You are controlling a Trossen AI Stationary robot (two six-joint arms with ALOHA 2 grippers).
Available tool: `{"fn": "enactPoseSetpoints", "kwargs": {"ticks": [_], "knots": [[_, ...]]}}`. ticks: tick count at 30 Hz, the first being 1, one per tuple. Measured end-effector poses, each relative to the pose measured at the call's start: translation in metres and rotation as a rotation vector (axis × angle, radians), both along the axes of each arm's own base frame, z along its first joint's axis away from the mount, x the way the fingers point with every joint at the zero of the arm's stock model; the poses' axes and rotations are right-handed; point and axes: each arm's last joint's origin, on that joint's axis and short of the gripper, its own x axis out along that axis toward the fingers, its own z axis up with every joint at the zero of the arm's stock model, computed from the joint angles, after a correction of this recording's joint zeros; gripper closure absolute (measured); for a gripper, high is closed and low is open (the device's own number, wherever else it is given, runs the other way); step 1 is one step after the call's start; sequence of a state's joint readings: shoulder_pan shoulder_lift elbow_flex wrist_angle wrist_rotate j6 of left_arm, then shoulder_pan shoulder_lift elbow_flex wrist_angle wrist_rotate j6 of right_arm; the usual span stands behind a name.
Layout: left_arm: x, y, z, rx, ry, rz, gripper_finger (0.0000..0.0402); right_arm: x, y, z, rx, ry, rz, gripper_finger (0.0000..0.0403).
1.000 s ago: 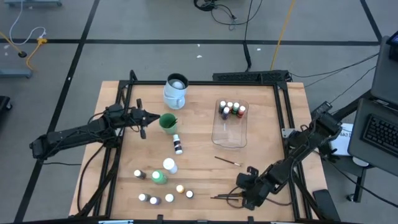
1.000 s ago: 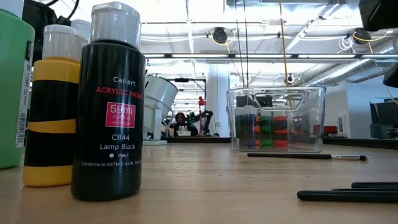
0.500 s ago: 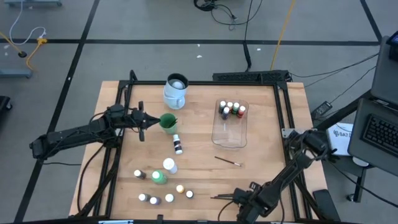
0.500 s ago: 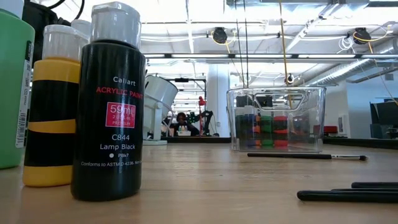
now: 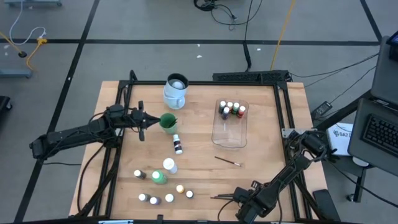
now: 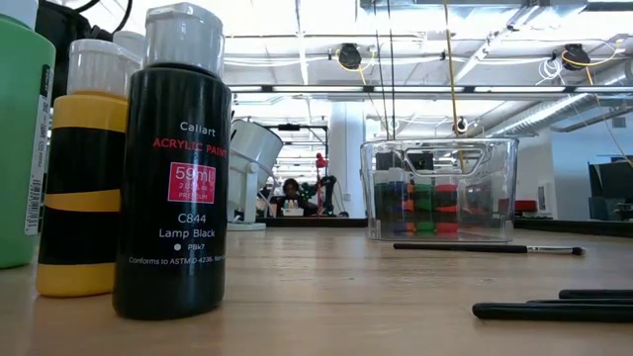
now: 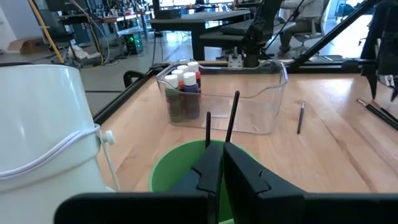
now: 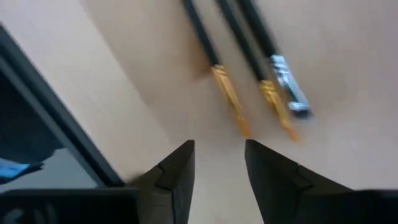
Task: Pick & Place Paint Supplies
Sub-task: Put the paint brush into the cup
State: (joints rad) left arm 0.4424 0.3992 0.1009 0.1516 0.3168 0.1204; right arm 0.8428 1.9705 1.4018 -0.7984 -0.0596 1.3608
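My right gripper (image 5: 239,200) is open and low over the table near its near edge, beside three thin dark-handled brushes (image 5: 221,197) that lie flat on the wood. In the right wrist view the brushes' metal ends (image 8: 261,93) lie just beyond my open fingers (image 8: 219,146), untouched. My left gripper (image 5: 152,121) is shut and empty, just left of a green cup (image 5: 168,122) in which two brushes (image 7: 230,118) stand. One more brush (image 5: 227,161) lies alone. Small white-capped bottles (image 5: 165,198) and a larger green bottle (image 5: 160,177) stand near the near edge.
A clear tub (image 5: 231,134) with several bottles (image 5: 230,109) stands at the far right. A white mug (image 5: 176,90) stands at the far edge. One bottle (image 5: 178,144) lies mid-table. In the low view a black bottle (image 6: 173,168) and a yellow one (image 6: 84,178) stand close.
My right gripper has gone toward the table's near edge and come down beside the three brushes, and is still moving. The brushes lie where they were.
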Motion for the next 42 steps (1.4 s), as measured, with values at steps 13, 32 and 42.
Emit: {"fn": "enactPoseSetpoints", "kwargs": {"ticks": [13, 32, 42], "knots": [[0.0, -0.002, 0.0, -0.019, -0.005, -0.052, 0.0378, -0.003, -0.006, -0.002, -0.071, 0.013, -0.002, 0.03], [0.0, -0.002, 0.0, -0.02, -0.006, -0.054, 0.0378, 0.004, -0.019, -0.015, -0.042, -0.011, 0.068, 0.03], [0.0, -0.002, 0.0, -0.018, -0.006, -0.054, 0.0378, 0.004, -0.02, -0.016, -0.069, -0.036, 0.076, 0.03]]}}
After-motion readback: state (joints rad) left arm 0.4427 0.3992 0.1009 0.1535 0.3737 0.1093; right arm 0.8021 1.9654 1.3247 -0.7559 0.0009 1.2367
